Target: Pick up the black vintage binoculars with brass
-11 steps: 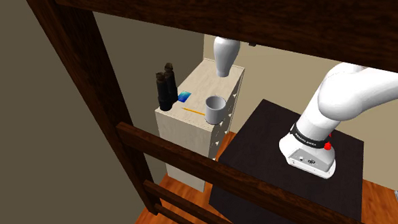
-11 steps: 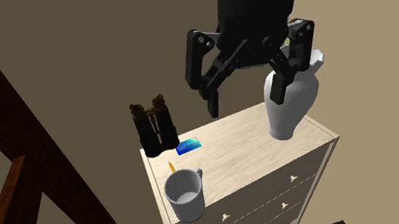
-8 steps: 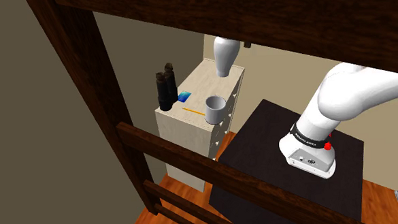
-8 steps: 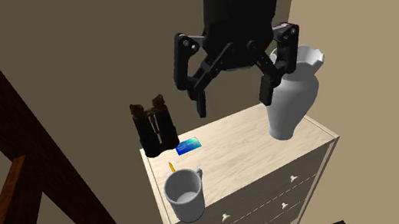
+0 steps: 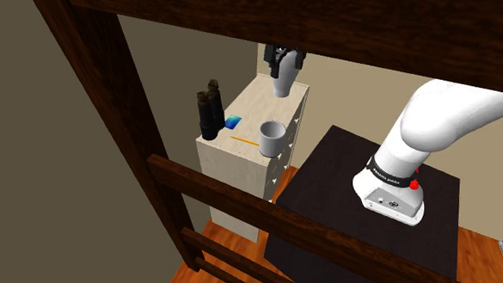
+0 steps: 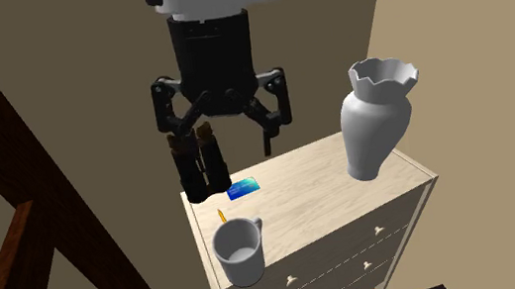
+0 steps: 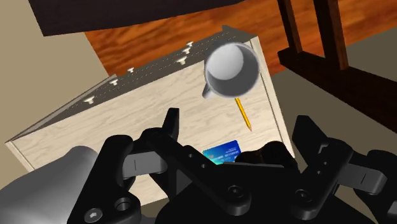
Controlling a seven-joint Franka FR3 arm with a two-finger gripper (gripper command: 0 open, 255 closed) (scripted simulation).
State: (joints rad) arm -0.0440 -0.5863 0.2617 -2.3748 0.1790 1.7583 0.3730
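Quick update: my gripper [image 6: 222, 145] has swung across from over by the vase [image 6: 374, 120]. It's now at the upper middle of the second exterior view, behind the binoculars [image 6: 205, 172] and off to their right. The jaws are spread wide with nothing in them. The binoculars stand upright left of centre, on the far left corner of the dresser [image 6: 302, 203], beside a blue card [image 6: 243, 188]. Doesn't look lined up to me yet, so I reckon moving across to the binoculars comes next.
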